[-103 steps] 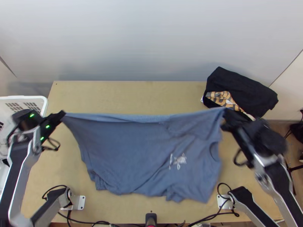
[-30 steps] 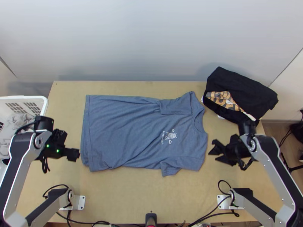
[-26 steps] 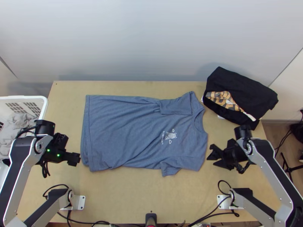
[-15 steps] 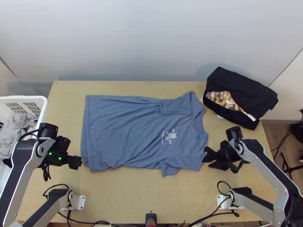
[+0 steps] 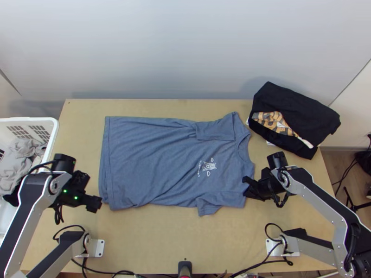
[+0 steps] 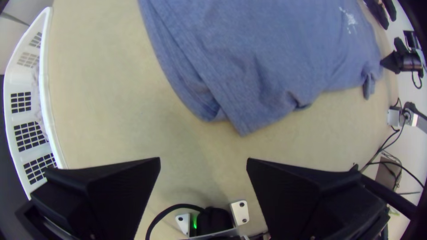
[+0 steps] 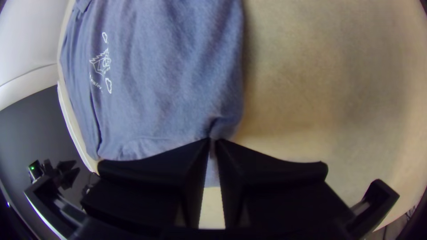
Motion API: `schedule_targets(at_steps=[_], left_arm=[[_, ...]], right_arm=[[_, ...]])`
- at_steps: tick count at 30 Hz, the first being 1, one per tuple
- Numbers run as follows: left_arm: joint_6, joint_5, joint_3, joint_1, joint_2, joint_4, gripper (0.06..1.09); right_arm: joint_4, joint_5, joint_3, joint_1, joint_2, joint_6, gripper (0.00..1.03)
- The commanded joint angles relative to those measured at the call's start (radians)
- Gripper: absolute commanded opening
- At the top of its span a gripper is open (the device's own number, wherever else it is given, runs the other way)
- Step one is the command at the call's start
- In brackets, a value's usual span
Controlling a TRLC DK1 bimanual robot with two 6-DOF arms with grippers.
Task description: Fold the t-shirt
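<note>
One blue t-shirt (image 5: 153,160) spread print-up on the tabletop (image 5: 157,241), mid-frame in the top view, hem toward the left, collar toward the right. Right pincer (image 5: 246,186) is at the shirt's right edge in that view, between collar and lower sleeve (image 5: 213,204); fingertips almost together in the right wrist view, pinching a bit of cloth at the shoulder edge. Left pincer (image 5: 95,204), lower left of the top view, sits just beside the hem's lower corner, fingers wide apart, nothing between them.
</note>
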State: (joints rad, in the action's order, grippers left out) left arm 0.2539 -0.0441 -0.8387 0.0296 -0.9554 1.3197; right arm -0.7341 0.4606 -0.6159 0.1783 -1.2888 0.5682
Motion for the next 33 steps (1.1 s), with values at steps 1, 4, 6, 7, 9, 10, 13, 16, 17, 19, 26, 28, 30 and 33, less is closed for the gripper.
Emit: schedule_targets(at_steps=[1, 4, 6, 7, 9, 10, 13, 16, 17, 19, 26, 28, 30, 33], left_arm=[[0.013, -0.01, 0.095, -0.091, -0.029, -0.024, 1.02], [-0.038, -0.011, 0.107, -0.175, -0.057, -0.099, 1.02], [-0.093, -0.017, 0.108, -0.244, -0.097, -0.134, 1.02], [-0.123, -0.027, 0.102, -0.273, -0.132, -0.14, 1.02], [-0.174, -0.045, 0.096, -0.301, -0.201, -0.16, 1.02], [-0.194, -0.056, 0.092, -0.309, -0.236, -0.165, 1.02], [-0.232, -0.092, 0.087, -0.319, -0.31, -0.191, 1.0], [-0.248, -0.102, 0.087, -0.319, -0.348, -0.205, 0.86], [-0.251, -0.102, 0.087, -0.315, -0.355, -0.208, 0.79], [-0.251, -0.103, 0.085, -0.304, -0.368, -0.223, 0.6], [-0.239, -0.115, 0.101, -0.286, -0.384, -0.27, 0.5], [-0.237, -0.115, 0.104, -0.286, -0.394, -0.275, 0.5], [-0.234, -0.115, 0.102, -0.284, -0.394, -0.284, 0.41], [-0.24, -0.115, 0.089, -0.281, -0.376, -0.315, 0.11]], right_arm=[[0.055, -0.008, 0.001, 0.013, 0.002, 0.006, 0.03], [0.055, -0.01, -0.005, 0.013, 0.002, 0.013, 0.03], [0.055, -0.013, -0.007, 0.015, 0.0, 0.016, 0.03], [0.055, -0.016, -0.007, 0.016, -0.001, 0.018, 0.03], [0.055, -0.023, -0.01, 0.021, -0.004, 0.018, 0.03], [0.055, -0.028, -0.013, 0.023, -0.004, 0.018, 0.03], [0.055, -0.03, -0.021, 0.021, -0.004, 0.018, 0.03], [0.055, -0.037, -0.024, 0.016, 0.0, 0.018, 0.03], [0.055, -0.039, -0.024, 0.015, 0.002, 0.018, 0.03], [0.055, -0.04, -0.022, 0.013, 0.003, 0.018, 0.03], [0.055, -0.043, -0.019, 0.012, 0.005, 0.022, 0.03], [0.055, -0.045, -0.021, 0.012, 0.006, 0.022, 0.03], [0.055, -0.045, -0.022, 0.0, 0.011, 0.018, 0.03], [0.055, -0.045, -0.025, -0.017, 0.017, 0.013, 0.03]])
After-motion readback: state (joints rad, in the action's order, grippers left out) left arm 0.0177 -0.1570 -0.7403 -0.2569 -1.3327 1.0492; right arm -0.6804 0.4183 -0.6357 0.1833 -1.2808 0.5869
